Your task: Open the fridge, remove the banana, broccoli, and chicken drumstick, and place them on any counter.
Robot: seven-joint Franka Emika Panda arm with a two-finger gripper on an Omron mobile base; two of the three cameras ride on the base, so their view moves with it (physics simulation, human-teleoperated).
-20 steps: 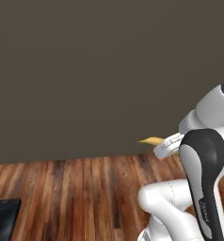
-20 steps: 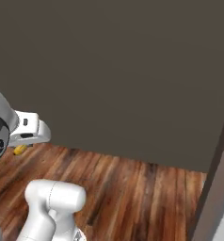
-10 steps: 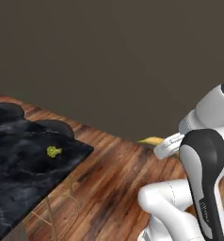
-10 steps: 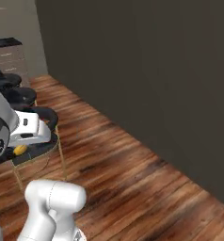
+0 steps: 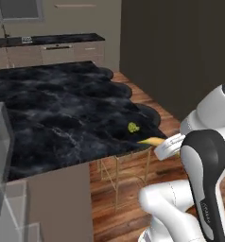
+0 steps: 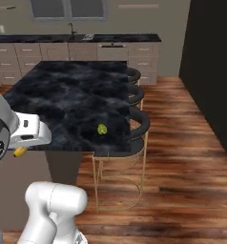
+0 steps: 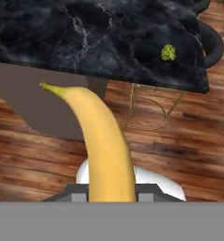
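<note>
My gripper (image 5: 167, 144) is shut on the yellow banana (image 7: 107, 146). The fruit's tip sticks out toward the counter (image 5: 53, 118), a black white-veined island top. In the right base view the banana (image 6: 20, 151) shows just below the gripper (image 6: 32, 134), in front of the counter's (image 6: 63, 95) near edge. The small green broccoli (image 5: 133, 127) lies on the marble near the corner closest to me, also seen as the broccoli (image 6: 102, 129) and broccoli (image 7: 168, 52) beyond the banana's tip. The fridge and the chicken drumstick are out of view.
Black-seated stools on thin gold legs (image 6: 137, 121) line the island's right edge. A wall counter with a sink (image 6: 77, 38) runs along the back. A dark brown wall panel (image 5: 180, 47) stands to the right. A pale see-through shape (image 5: 1, 156) fills the lower left.
The whole picture has swung: the base has turned from the dark wall toward the island, which now lies in front. The banana stays in the shut gripper.
</note>
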